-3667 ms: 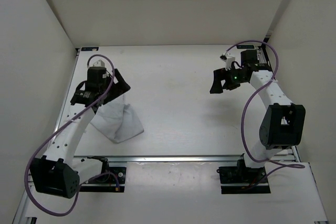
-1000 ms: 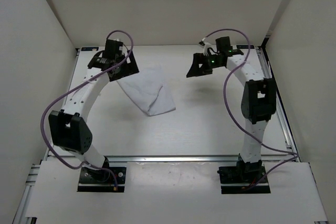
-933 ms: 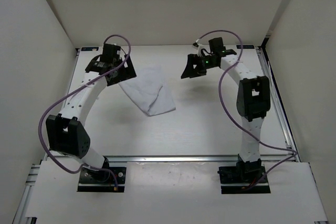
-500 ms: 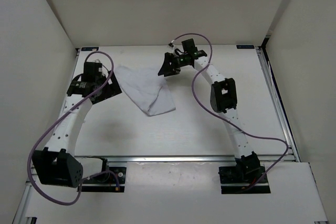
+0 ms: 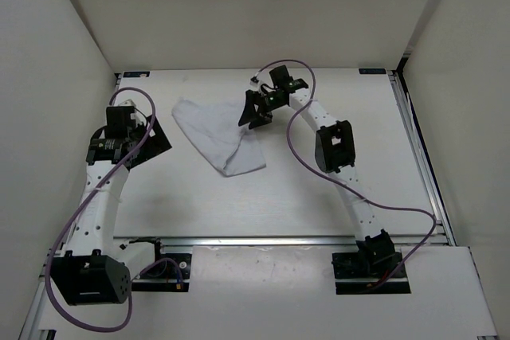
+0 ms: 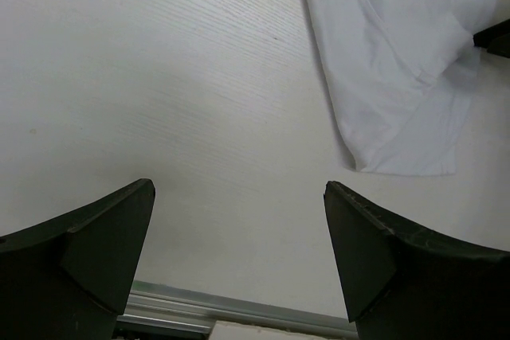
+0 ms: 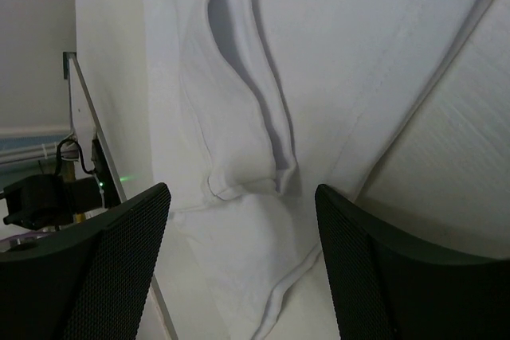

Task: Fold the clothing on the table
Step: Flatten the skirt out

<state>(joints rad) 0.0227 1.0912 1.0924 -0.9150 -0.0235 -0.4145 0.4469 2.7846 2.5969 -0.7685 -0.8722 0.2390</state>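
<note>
The clothing (image 5: 213,133) lies rumpled on the table (image 5: 319,181), a white wedge with its point toward the near side. My right gripper (image 5: 252,115) hangs over its right edge. In the right wrist view the open gripper (image 7: 241,190) straddles a raised fold of the clothing (image 7: 263,101), and nothing is pinched. My left gripper (image 5: 150,144) is left of the clothing and apart from it. In the left wrist view that gripper (image 6: 239,197) is wide open over bare table, with the clothing (image 6: 390,53) at the upper right.
A metal rail (image 5: 279,239) runs along the table's near edge, and another rail (image 5: 418,149) runs down the right side. White walls close in the left, back and right. The left arm (image 7: 48,197) shows at the edge of the right wrist view.
The left arm drew back left and toward the near side, away from the clothing. The right gripper swung left from the back right onto the clothing's right edge, its jaws narrowing slightly.
</note>
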